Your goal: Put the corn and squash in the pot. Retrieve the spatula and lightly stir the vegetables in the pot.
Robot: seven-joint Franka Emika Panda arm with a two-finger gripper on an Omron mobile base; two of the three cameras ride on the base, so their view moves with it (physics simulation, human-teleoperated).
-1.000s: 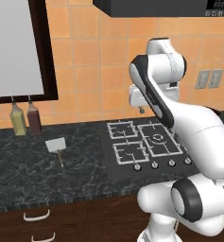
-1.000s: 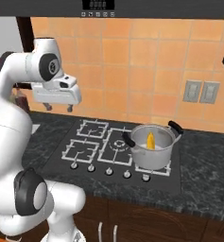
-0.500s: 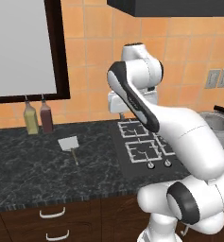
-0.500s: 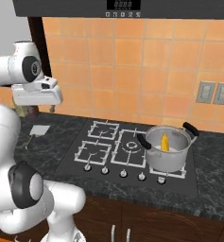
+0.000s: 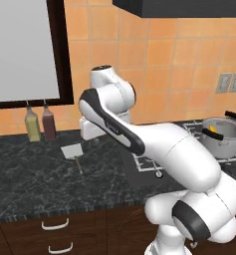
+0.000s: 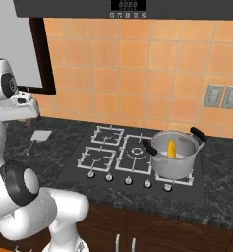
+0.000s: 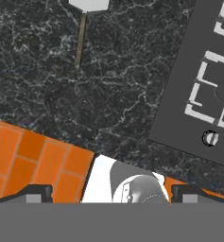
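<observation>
The spatula (image 5: 72, 152) lies flat on the dark counter (image 5: 30, 174) in the left base view, just left of my hand, with two bottles (image 5: 40, 124) by the wall. From the right base view, the corn (image 6: 171, 147) stands in the pot (image 6: 174, 155) on the stove (image 6: 118, 157). Through the hand view, my gripper (image 7: 111, 194) has its jaws wide apart, holding nothing; the spatula's blade sits at the top edge.

We see the spatula (image 7: 85, 21) lying on the dark marbled counter (image 7: 85, 104), well away from the grey cooktop (image 7: 198, 80). Five round knobs sit on the cooktop's near edge.
</observation>
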